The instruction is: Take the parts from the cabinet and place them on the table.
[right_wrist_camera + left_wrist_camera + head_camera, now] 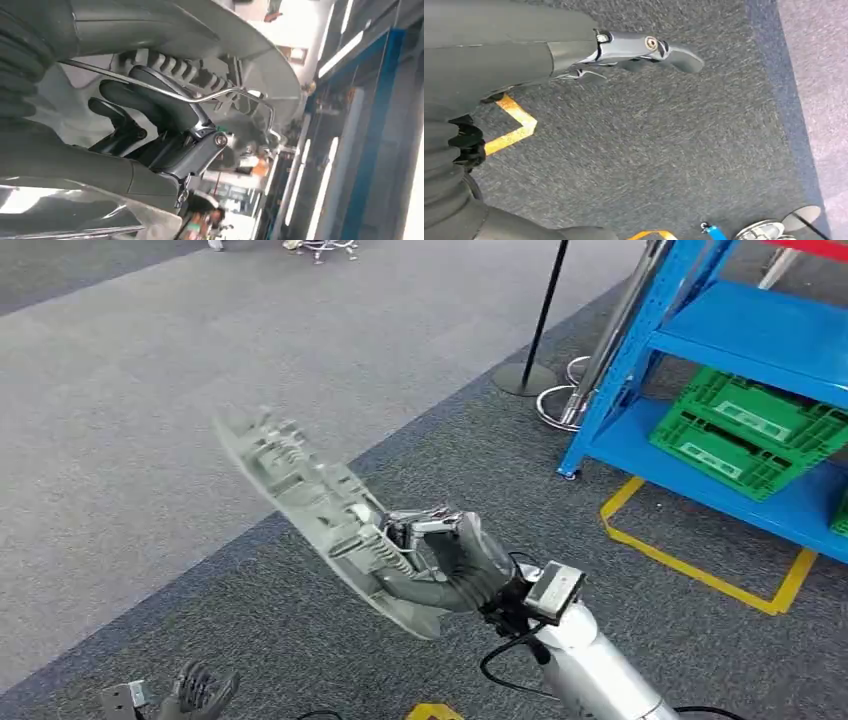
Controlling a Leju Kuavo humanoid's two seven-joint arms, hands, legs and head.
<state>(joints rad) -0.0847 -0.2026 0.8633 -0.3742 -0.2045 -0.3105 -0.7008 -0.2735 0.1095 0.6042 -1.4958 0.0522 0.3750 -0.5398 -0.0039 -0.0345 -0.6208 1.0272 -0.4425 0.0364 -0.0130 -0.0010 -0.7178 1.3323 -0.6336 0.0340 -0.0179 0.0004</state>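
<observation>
right hand point(455, 560) grips grey part point(310, 505) (tilted).

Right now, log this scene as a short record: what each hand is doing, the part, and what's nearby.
right hand: grips the part, held up above the carpet
part: long grey plastic panel, ribbed side showing, tilted
left hand: low at the picture's edge, holds nothing, fingers loosely curled
nearby: blue rack with green crates; yellow floor tape; stanchion base
table: not visible

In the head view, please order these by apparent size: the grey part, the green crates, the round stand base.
1. grey part, though nearness enlarges it
2. green crates
3. round stand base, farther away
</observation>
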